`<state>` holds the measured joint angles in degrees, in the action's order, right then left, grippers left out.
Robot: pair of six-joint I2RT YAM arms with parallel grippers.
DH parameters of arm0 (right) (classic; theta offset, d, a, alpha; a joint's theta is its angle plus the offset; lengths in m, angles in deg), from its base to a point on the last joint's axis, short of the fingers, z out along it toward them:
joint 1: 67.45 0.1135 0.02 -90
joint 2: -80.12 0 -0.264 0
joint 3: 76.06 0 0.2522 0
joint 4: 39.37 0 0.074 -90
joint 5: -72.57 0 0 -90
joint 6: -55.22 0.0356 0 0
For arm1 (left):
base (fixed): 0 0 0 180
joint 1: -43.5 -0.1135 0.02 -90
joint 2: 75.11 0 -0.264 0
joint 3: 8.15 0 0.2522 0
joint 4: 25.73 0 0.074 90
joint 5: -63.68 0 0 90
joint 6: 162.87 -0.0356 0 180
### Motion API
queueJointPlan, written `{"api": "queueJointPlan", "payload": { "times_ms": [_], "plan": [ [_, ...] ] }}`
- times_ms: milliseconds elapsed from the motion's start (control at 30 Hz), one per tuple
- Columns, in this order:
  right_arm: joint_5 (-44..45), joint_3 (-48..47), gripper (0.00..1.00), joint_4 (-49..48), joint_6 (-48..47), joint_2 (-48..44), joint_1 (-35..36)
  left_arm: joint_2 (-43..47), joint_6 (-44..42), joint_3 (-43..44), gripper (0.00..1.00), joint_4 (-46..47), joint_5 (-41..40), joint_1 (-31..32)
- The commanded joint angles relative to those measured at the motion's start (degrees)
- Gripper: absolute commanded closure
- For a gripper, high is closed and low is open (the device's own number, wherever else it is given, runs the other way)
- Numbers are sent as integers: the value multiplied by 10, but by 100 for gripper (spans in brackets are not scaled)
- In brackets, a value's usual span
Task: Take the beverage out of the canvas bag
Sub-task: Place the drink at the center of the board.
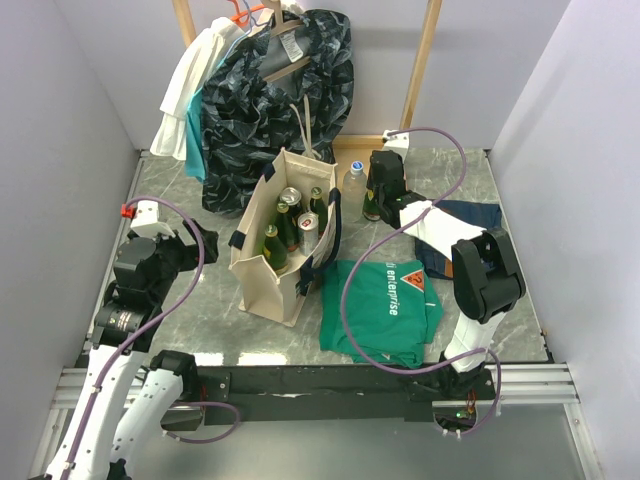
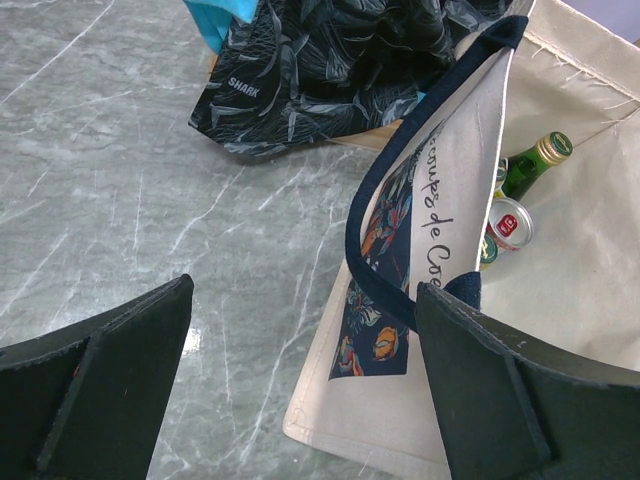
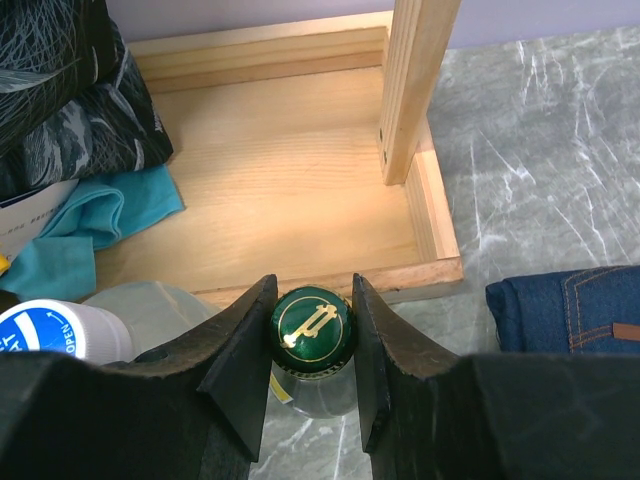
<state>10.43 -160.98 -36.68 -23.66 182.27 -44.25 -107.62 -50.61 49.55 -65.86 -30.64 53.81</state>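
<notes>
The right arm stretches to the far side of the table [image 1: 195, 325], its right claw [image 3: 312, 303] clamped on the gold-marked cap of one green bottle [image 3: 312, 328]. This beverage stands upright outside the canvas bag [image 1: 262, 268], just off the bag's far right corner and beside a single clear water bottle [image 1: 353, 186]. The left arm sits folded at the near left, its left claw [image 2: 305, 295] spread wide and aimed at the bag's printed side, not touching it. Inside the open bag, at least two green bottles and two cans show; a full count cannot be told. One green T-shirt [image 1: 385, 305] and one pair of jeans [image 1: 465, 222] lie to the right.
</notes>
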Motion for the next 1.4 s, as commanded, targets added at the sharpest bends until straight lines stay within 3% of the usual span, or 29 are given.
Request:
{"api": "queueJointPlan", "payload": {
  "times_ms": [0, 233, 467, 500, 1067, 1267, 1367],
  "plan": [
    [9, -30, 88, -35, 26, -6, -5, 3, 1, 9, 2, 16, 7, -3],
    [8, -25, 69, -26, 26, -16, -5, 4, 2, 8, 2, 16, 4, -3],
    [4, -12, 59, -20, 28, -28, -5, 7, 1, 10, 2, 14, 9, -3],
    [5, -12, 53, -19, 28, -29, -5, 7, 2, 9, 2, 14, 5, -3],
    [16, 11, 45, -4, 22, -80, -5, 26, 5, 10, 2, 12, -1, -3],
    [37, -43, 43, 106, 29, -128, -4, 39, 4, 8, 1, 14, 2, -3],
    [-9, -72, 38, 157, 20, -156, -1, 41, 5, 6, 1, 15, 2, -3]
  ]
}}
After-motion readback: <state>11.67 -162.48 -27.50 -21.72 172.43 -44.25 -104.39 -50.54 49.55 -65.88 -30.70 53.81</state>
